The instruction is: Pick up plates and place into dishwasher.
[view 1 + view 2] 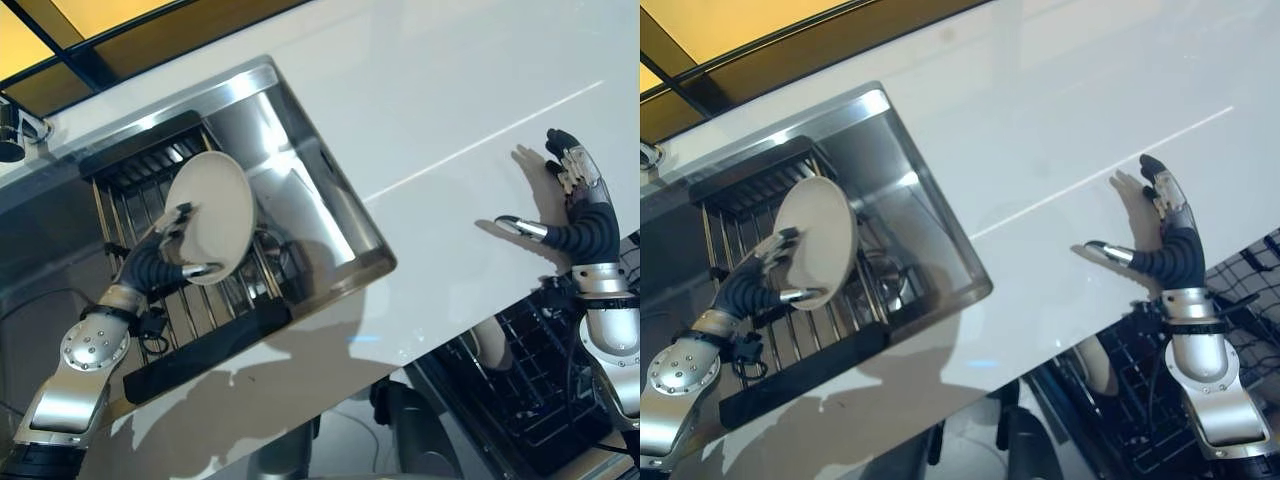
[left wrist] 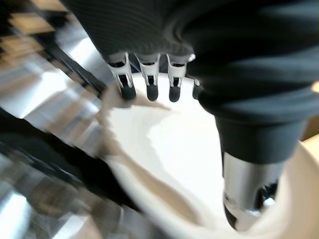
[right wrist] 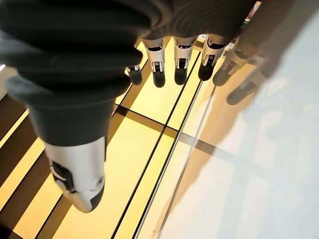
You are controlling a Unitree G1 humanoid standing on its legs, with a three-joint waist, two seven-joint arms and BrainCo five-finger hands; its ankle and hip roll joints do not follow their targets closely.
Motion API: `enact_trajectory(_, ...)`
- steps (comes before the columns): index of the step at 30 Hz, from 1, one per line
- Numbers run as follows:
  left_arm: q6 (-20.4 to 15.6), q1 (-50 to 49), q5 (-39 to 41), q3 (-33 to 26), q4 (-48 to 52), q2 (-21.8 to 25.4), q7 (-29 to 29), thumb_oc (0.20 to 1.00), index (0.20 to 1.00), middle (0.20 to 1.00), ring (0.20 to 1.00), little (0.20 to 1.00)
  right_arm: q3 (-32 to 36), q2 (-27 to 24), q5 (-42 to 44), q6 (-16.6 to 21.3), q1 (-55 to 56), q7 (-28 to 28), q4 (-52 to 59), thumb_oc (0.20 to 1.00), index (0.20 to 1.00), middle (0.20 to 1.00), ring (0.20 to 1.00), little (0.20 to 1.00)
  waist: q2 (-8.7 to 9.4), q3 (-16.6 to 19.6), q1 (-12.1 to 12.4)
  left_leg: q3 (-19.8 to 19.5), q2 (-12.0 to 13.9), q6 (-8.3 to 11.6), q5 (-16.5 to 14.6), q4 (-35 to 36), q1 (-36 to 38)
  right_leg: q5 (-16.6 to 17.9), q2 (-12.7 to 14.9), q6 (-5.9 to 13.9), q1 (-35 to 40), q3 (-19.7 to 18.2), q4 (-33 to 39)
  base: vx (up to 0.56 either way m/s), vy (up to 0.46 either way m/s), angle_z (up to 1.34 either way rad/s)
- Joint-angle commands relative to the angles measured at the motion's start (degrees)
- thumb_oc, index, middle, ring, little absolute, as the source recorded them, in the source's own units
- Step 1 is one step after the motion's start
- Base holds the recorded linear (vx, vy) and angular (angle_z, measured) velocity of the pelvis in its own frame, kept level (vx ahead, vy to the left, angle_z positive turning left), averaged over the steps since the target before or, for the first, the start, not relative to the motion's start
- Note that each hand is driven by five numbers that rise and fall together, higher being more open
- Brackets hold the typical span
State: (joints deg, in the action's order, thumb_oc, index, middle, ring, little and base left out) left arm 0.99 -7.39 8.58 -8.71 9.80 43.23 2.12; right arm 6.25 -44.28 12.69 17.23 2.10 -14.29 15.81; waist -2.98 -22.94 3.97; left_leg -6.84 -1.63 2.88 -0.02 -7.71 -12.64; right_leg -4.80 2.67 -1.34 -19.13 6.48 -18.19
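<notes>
A cream plate (image 1: 215, 215) is tilted up over the black rack (image 1: 150, 160) in the steel sink (image 1: 330, 215). My left hand (image 1: 165, 255) is open at the plate, fingers over its rim and thumb on its face; the left wrist view shows the same plate (image 2: 179, 159) under the thumb (image 2: 249, 184). My right hand (image 1: 580, 215) hovers open above the white counter (image 1: 450, 110), holding nothing. The open dishwasher rack (image 1: 530, 380) lies below the counter edge at the lower right, with another pale plate (image 1: 1095, 365) standing in it.
The white countertop runs across the upper right, with a thin seam line (image 1: 480, 140). A dark window frame (image 1: 130, 40) borders the far side. The right wrist view looks over yellow panels (image 3: 124, 164) with dark bars.
</notes>
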Motion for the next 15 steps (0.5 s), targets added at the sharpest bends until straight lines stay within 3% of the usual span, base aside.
enact_trajectory(1, 0.0, -5.0, -4.3, -6.7, 0.5, 0.4, 5.6, 1.0, 1.0, 1.0, 1.0, 1.0, -3.9, 0.8, -1.7, -1.4, 3.7, 0.3, -4.4, 1.0, 1.0, 1.0, 1.0, 1.0, 0.57, 0.9, 2.3, -1.1, -4.8, -5.07, -2.4, -2.8, -1.8, 1.7, 0.9, 5.34, 7.4, 2.3, 10.4, 0.01, 0.021, 0.03)
enact_trajectory(4, 3.3, -6.3, -15.1, -9.0, -2.3, 1.7, 15.2, 1.0, 1.0, 1.0, 1.0, 1.0, -4.2, 0.7, -1.8, -1.7, 3.5, 0.0, -4.6, 1.0, 1.0, 1.0, 1.0, 1.0, 0.47, 1.2, 2.6, -1.4, -4.9, -4.91, -2.2, -2.6, -1.7, 1.4, 1.0, 5.1, 7.5, 2.4, 10.4, 0.0, 0.0, 0.0)
enact_trajectory(7, 4.8, -7.1, -14.4, -10.8, -5.9, 3.1, 19.2, 1.0, 1.0, 1.0, 1.0, 1.0, -5.1, 0.0, -1.7, -2.0, 3.2, -0.3, -4.5, 1.0, 1.0, 1.0, 1.0, 1.0, 0.51, 1.5, 2.4, -1.2, -4.7, -4.7, -2.3, -2.5, -1.4, 1.0, 1.0, 4.83, 7.7, 2.3, 10.4, 0.0, 0.0, 0.0)
enact_trajectory(15, 4.3, -8.2, -17.2, -11.7, -6.6, 2.4, 19.5, 1.0, 1.0, 1.0, 1.0, 1.0, -5.8, 0.1, -2.0, -1.8, 3.4, 0.2, -4.1, 1.0, 1.0, 1.0, 1.0, 1.0, 0.66, 1.9, 2.3, -0.5, -4.2, -4.3, -2.5, -2.5, -1.1, 0.5, 0.8, 4.48, 7.9, 2.3, 10.2, 0.0, 0.0, 0.0)
